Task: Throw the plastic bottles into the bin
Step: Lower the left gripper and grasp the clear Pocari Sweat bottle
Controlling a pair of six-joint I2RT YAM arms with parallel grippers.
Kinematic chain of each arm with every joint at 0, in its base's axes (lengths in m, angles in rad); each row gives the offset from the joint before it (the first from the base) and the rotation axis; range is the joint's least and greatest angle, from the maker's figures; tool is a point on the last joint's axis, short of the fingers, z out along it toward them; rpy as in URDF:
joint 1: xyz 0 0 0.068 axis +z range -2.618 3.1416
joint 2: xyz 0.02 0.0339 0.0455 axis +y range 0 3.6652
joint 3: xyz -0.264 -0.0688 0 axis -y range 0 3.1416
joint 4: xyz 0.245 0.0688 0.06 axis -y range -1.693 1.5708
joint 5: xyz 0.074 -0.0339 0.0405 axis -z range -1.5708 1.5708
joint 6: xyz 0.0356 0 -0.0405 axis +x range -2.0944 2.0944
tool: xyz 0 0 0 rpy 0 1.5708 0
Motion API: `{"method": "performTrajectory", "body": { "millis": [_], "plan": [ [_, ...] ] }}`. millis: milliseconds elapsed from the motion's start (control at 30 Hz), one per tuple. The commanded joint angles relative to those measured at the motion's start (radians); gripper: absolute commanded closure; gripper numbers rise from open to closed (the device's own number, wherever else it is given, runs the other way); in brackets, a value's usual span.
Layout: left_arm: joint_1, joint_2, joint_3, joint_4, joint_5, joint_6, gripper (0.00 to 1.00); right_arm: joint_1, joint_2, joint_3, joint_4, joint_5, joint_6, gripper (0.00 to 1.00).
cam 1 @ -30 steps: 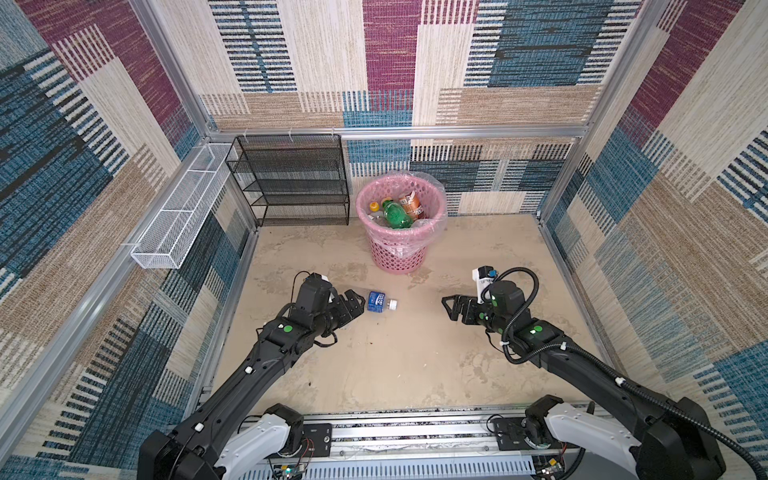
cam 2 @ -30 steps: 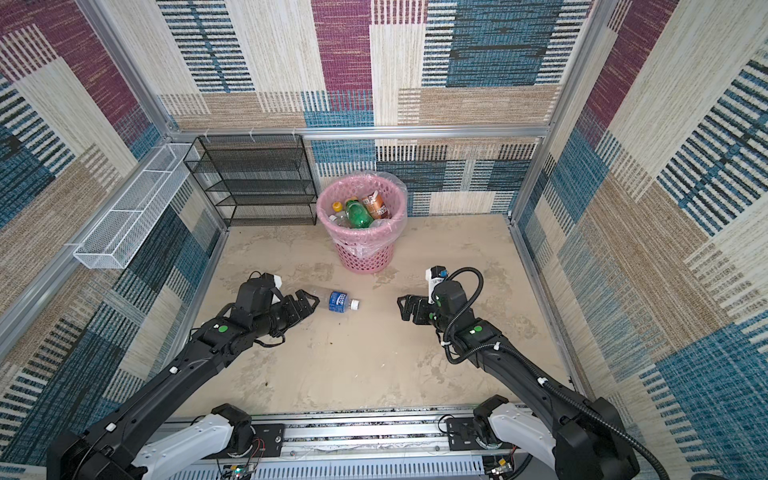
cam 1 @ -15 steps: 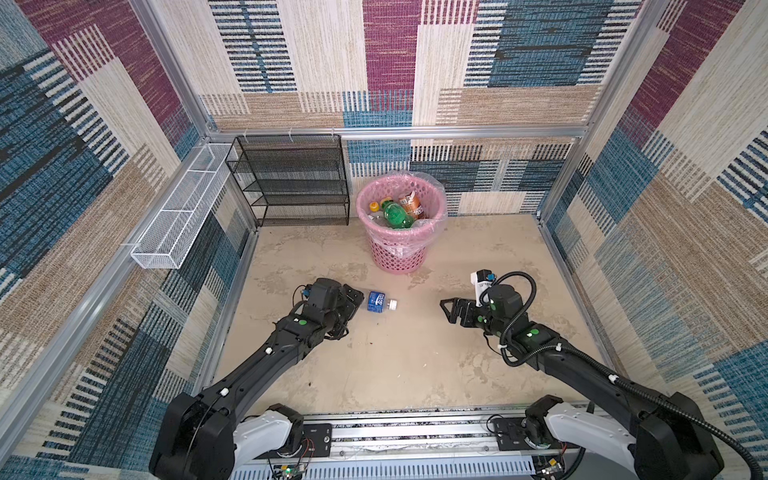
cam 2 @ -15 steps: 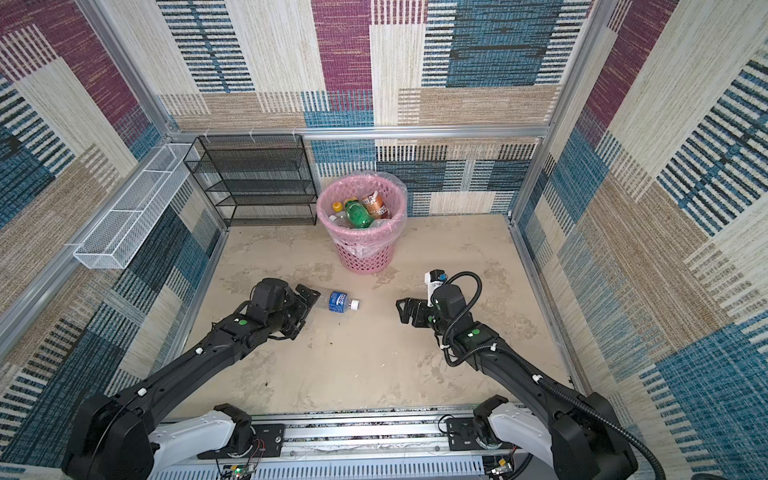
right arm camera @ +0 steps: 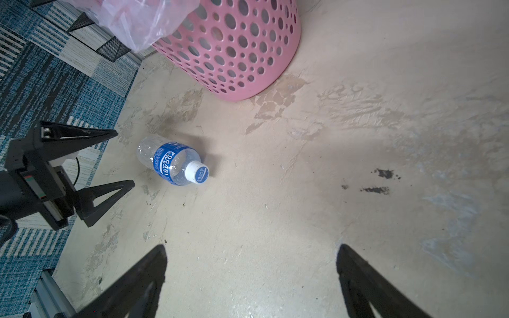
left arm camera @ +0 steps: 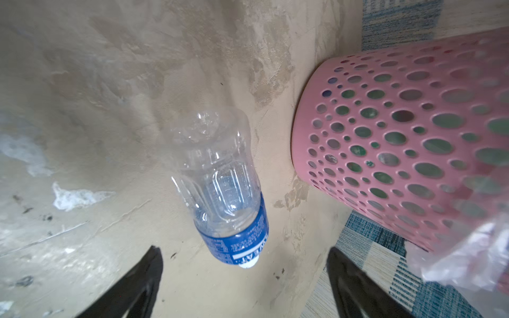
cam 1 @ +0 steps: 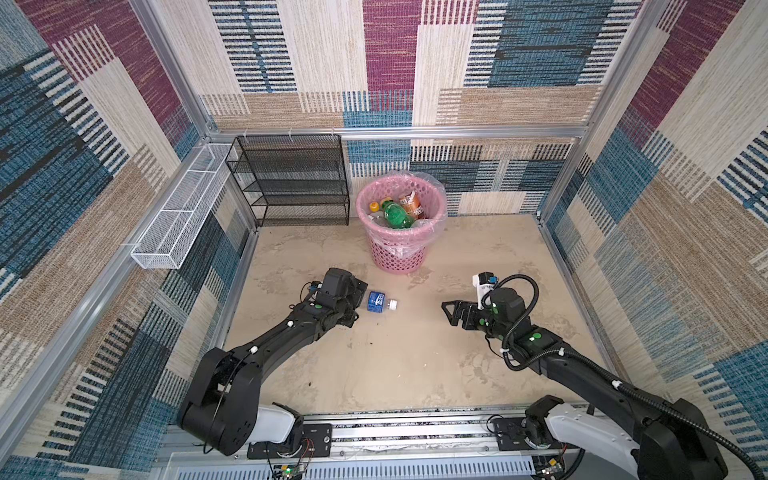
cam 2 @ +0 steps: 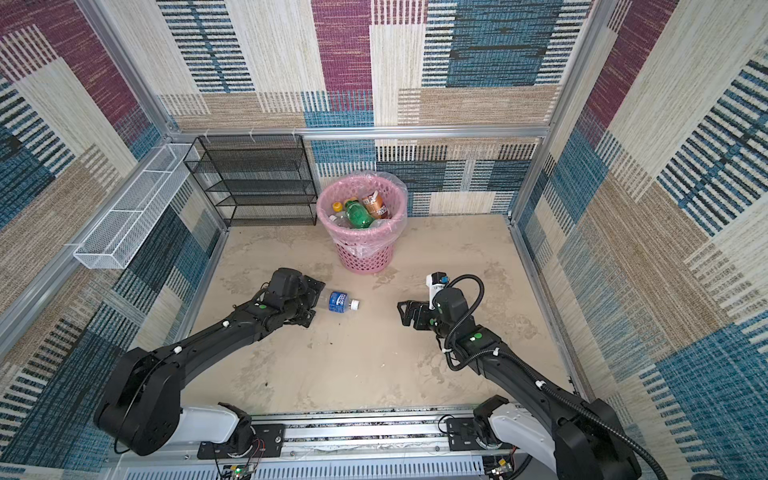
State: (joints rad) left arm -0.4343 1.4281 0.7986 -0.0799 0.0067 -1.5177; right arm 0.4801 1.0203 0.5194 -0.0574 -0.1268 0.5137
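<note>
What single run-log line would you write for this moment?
left gripper: open, at base of blue-label bottle | blue-label bottle: lying on floor, ungripped | right gripper: open, empty | bin: upright, other bottles inside

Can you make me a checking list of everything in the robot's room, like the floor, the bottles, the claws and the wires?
Surface: beige floor, stained, with a few dark specks.
Job's things: one blue-label bottle lies on its side on the floor, outside the pink bin; a green bottle and others are already in the bin.
Clutter: nothing seen.
Claws: left claw open, close by the blue-label bottle, not holding it; right claw open, empty, apart from the bottle.
Cables: black cable loops above the right wrist.
Surroundings: black mesh rack at the back wall, white wire tray on the left wall.
</note>
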Motion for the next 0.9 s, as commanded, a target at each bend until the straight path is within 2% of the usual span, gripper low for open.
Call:
{"method": "performTrajectory", "body": {
  "millis": [0, 500, 867],
  "plan": [
    [-0.001, 0.046, 0.022, 0.034, 0.023, -0.060, 0.06, 0.000, -0.009, -0.007, 0.028, 0.013, -0.009, 0.04],
    [-0.002, 0.245, 0.073, 0.093, 0.092, -0.071, 0.13, 0.000, -0.037, -0.032, 0.022, 0.027, -0.013, 0.04],
    [-0.002, 0.210, 0.055, 0.073, 0.068, -0.008, 0.30, 0.000, -0.032, -0.028, 0.029, 0.027, -0.020, 0.05]
  ]
}}
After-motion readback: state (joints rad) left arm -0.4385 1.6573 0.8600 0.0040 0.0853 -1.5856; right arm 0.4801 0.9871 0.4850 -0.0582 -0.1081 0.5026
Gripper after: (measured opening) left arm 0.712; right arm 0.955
